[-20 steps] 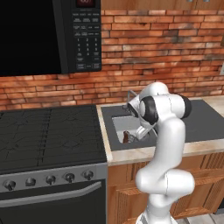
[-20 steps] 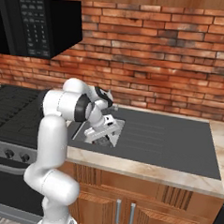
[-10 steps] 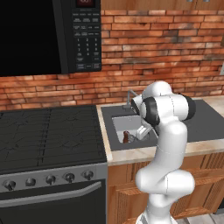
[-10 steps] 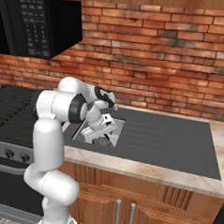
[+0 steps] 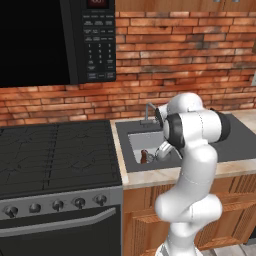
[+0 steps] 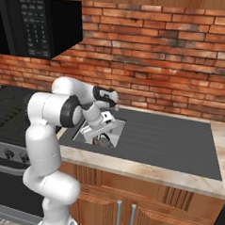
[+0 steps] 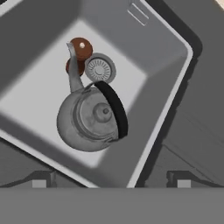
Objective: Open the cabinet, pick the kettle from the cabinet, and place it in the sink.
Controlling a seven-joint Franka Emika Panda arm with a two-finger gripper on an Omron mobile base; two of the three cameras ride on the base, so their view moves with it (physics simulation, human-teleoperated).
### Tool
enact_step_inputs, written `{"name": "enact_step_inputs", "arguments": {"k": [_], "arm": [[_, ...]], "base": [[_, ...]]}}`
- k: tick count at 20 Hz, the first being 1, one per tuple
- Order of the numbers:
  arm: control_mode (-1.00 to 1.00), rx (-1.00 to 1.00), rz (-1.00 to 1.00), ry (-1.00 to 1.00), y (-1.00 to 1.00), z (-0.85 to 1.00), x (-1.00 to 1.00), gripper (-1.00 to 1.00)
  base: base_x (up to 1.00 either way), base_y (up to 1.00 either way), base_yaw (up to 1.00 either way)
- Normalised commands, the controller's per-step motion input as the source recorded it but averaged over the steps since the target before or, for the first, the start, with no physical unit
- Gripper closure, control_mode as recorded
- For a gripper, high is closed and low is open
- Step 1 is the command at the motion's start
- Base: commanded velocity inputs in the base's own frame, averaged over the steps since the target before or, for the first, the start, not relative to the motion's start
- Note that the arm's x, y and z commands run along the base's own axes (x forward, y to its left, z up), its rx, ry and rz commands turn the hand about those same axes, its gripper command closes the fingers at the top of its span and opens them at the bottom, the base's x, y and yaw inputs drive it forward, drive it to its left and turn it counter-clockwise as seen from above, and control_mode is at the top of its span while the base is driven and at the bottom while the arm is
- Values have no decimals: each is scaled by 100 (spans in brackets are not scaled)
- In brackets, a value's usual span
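Claw [image 7: 111, 179] spread wide and empty, hovering over sink [image 7: 175, 94]; kettle [image 7: 89, 118] straight below and ahead, upright on basin floor, apparently let go there as task demands; brown object [image 7: 81, 48] and drain [image 7: 99, 68] just beyond spout

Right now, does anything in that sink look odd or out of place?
Only mildly: a kettle stands upright in the sink, beside the drain, with one small brown object by its spout. Nothing is spilled or broken.
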Motion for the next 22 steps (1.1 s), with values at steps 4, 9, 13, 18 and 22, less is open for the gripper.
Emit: {"name": "enact_step_inputs", "arguments": {"k": [4,9,13,18,22], "arm": [[-100,0,-4,18,0,47,0,-100],[-100,1,-5,19,0,48,0,-100],[-100,2,-2,13,0,57,0,-100],[-100,4,-2,13,1,62,0,-100],[-100,7,-2,11,0,65,0,-100]], "base": [[0,0,0],[0,0,0],[0,0,0],[0,0,0],[0,0,0]]}}
